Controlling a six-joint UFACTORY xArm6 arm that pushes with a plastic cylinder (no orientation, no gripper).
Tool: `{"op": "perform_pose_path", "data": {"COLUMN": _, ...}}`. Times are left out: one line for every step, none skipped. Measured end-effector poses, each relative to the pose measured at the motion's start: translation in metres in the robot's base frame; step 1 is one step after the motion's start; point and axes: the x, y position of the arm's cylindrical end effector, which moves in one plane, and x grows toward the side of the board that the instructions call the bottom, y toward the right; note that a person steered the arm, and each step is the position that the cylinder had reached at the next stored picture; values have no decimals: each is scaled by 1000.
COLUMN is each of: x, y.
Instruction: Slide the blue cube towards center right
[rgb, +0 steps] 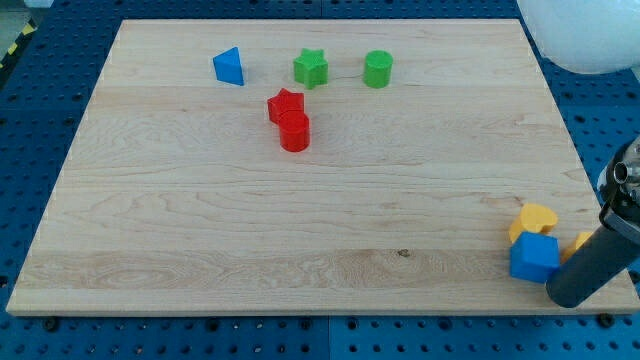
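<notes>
Our rod came in from the frame's lower right corner, and our tip (560, 298) sat at the bottom right of the wooden board (300, 230), just to the right of the blue cube (534, 258) and apparently touching its lower right side. We had no fingers to open or close; the arm ended only in the dark rod. The blue cube lay near the board's lower right corner, pressed against a yellow heart-shaped block (535, 219) just above it. Another yellow block (578, 243) showed to the cube's right, mostly hidden behind the rod, so we could not tell its shape.

Well apart, in the upper left of the frame, lay a blue triangular block (229, 67). To its right stood a green star (311, 68) and a green cylinder (377, 69). Below them, a red star-like block (285, 104) touched a red cylinder (294, 132).
</notes>
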Motion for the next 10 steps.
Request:
{"op": "perform_pose_path", "data": {"x": -4, "y": -5}}
{"op": "perform_pose_path", "data": {"x": -10, "y": -27}}
{"op": "perform_pose_path", "data": {"x": -14, "y": -52}}
{"op": "perform_pose_path", "data": {"x": -17, "y": -57}}
{"op": "perform_pose_path", "data": {"x": -17, "y": -39}}
{"op": "perform_pose_path", "data": {"x": -17, "y": -33}}
{"op": "perform_pose_path", "data": {"x": -17, "y": -41}}
{"op": "perform_pose_path", "data": {"x": -18, "y": -50}}
{"op": "perform_pose_path", "data": {"x": -31, "y": -50}}
{"op": "perform_pose_path", "data": {"x": -54, "y": -50}}
